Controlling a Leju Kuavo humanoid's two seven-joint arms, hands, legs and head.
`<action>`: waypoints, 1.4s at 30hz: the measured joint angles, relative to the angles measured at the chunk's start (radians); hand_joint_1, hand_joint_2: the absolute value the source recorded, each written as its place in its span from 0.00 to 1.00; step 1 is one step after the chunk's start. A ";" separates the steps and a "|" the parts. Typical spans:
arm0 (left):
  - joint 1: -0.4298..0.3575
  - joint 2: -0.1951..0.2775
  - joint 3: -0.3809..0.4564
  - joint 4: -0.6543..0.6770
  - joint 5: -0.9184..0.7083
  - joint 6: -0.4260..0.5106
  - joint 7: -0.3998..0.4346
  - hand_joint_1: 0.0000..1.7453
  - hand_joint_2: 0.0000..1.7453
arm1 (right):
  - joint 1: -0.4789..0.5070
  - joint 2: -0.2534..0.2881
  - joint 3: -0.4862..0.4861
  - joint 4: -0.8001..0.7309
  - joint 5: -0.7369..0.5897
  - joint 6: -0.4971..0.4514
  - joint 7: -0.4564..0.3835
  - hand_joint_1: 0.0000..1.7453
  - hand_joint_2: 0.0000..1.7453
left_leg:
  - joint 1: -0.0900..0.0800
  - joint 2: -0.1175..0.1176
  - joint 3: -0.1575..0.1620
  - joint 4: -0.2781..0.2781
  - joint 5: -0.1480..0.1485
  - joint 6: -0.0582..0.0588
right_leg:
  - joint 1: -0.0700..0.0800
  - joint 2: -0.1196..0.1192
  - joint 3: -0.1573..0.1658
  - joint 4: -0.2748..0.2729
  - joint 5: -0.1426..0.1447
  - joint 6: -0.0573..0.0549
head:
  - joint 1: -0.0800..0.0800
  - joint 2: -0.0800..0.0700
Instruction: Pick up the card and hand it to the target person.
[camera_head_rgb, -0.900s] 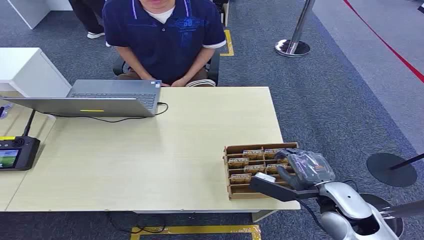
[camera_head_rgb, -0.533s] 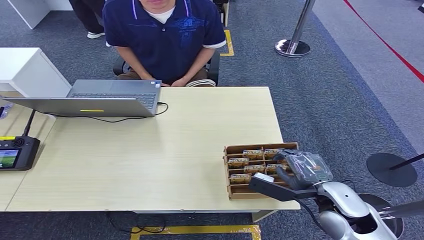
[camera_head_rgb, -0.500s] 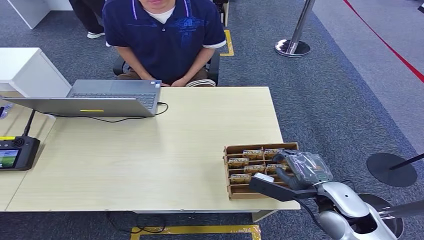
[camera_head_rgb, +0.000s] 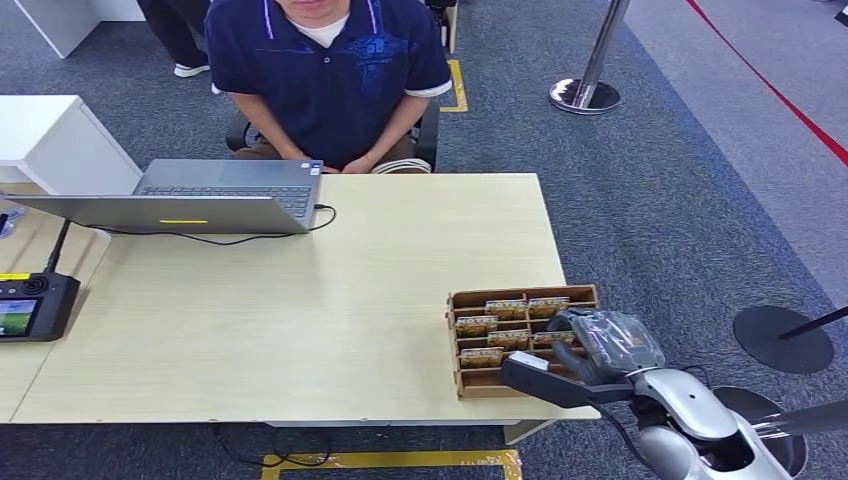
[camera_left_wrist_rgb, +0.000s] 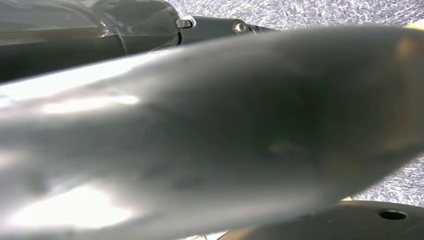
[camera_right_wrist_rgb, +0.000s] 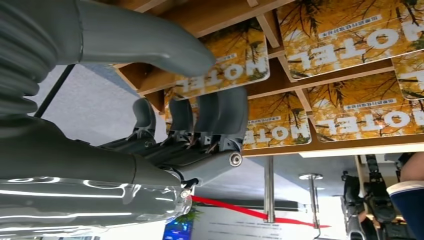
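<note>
Fingers of the right hand (camera_right_wrist_rgb: 200, 125) curl over a yellow card (camera_right_wrist_rgb: 235, 62) in the wooden tray (camera_head_rgb: 455, 340) at the desk's near corner, thumb pressing it; having sunk slightly nearer, the hand seems about to lift.

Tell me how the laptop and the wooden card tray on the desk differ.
The laptop is grey metal, open, wide and cabled; the card tray is brown wood, smaller, split into slots holding yellow cards. The laptop sits at the far left before the seated person; the tray sits at the near right corner under the right hand. Both rest on the desk.
</note>
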 joint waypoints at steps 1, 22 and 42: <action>0.000 0.000 0.000 0.000 0.000 0.000 0.000 0.00 0.00 | 0.000 0.000 0.001 0.000 0.000 0.000 0.000 0.60 1.00 | 0.000 0.000 0.000 0.000 0.000 0.000 | 0.000 0.000 0.000 0.000 0.000 0.000 | 0.000 0.000; 0.000 0.000 0.000 0.000 0.011 -0.045 -0.030 0.00 1.00 | -0.001 0.000 0.012 0.008 -0.001 -0.005 0.000 1.00 1.00 | 0.000 0.000 0.000 0.000 0.000 0.000 | 0.000 0.000 0.000 0.000 0.000 0.000 | 0.000 0.000; 0.000 0.003 0.000 0.000 0.009 -0.028 -0.040 0.00 1.00 | -0.004 0.000 0.012 0.008 0.012 -0.015 -0.002 1.00 1.00 | 0.000 0.000 0.000 0.000 0.000 0.000 | 0.000 0.000 0.000 0.000 0.000 0.000 | 0.000 0.000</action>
